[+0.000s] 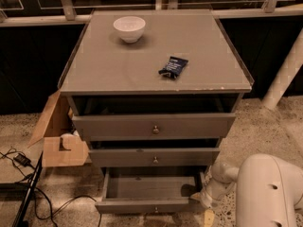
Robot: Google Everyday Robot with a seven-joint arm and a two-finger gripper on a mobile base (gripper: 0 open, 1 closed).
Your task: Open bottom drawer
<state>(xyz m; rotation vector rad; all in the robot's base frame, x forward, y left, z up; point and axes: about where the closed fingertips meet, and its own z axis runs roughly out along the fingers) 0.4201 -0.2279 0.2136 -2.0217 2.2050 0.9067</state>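
Camera view gives you the grey three-drawer cabinet (227, 126) from above and in front. The bottom drawer (142, 187) stands pulled out well past the two above it, so you look straight down into its grey inside. Its slim front faces you low in the frame, with the small round knob (155, 210) at its centre.

Your arm enters from the lower right. Its bulky white shell (272, 193) fills that corner, and a narrower white wrist link (221, 174) bends from it leftward and down toward the drawer's right end. The end effector (205, 203) sits low, just beside the right front corner of the bottom drawer and close to the floor (265, 126). You cannot tell whether it touches the drawer, but the gripper is open. It is well apart from the knob.

The middle drawer (154, 157) and the top drawer (154, 125) each stand out a little from the cabinet body, each with its own centre knob.

On the counter (118, 65) a white bowl (129, 28) sits upright toward the back left. A dark snack packet (173, 66) lies flat right of centre, well apart from the bowl.

An open cardboard box (59, 141) rests on the floor against the cabinet's left side, with black cables (28, 193) trailing in front of it. A white pole (284, 74) leans at the far right.
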